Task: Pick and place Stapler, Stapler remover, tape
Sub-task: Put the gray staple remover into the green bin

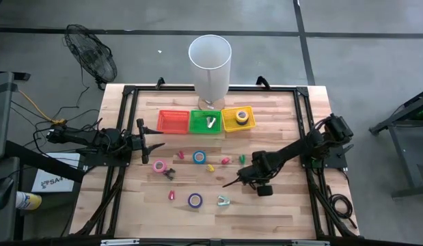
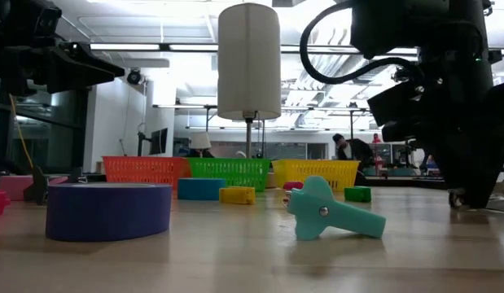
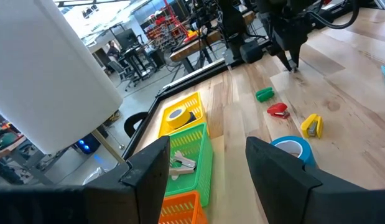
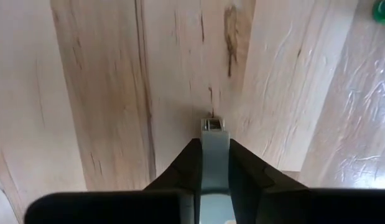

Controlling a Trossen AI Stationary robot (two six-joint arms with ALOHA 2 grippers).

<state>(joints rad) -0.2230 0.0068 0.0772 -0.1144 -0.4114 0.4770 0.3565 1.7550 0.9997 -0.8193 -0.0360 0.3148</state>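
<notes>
The right gripper (image 1: pixel 229 184), fingers closed on a small object (bare wood beneath), sits just beside the teal staple remover (image 1: pixel 223 200), nearer than the open-fingered left gripper (image 1: pixel 158 139).

Baskets: orange-red (image 1: pixel 172 121), green (image 1: pixel 205 121), yellow (image 1: pixel 238 119). Tape rolls: pink (image 1: pixel 159 166), blue (image 1: pixel 199 157), purple (image 1: pixel 195 200). Teal staple remover (image 2: pixel 333 212). Pale wood-grain bench (image 1: pixel 286 205), white cylinder (image 1: pixel 210 65), black arms.

Beyond the work
White cylinder (image 1: pixel 210 66) behind three baskets (image 1: pixel 208 121); fan (image 1: pixel 92 55) off the table (image 1: pixel 279 212); perhaps people behind.
</notes>
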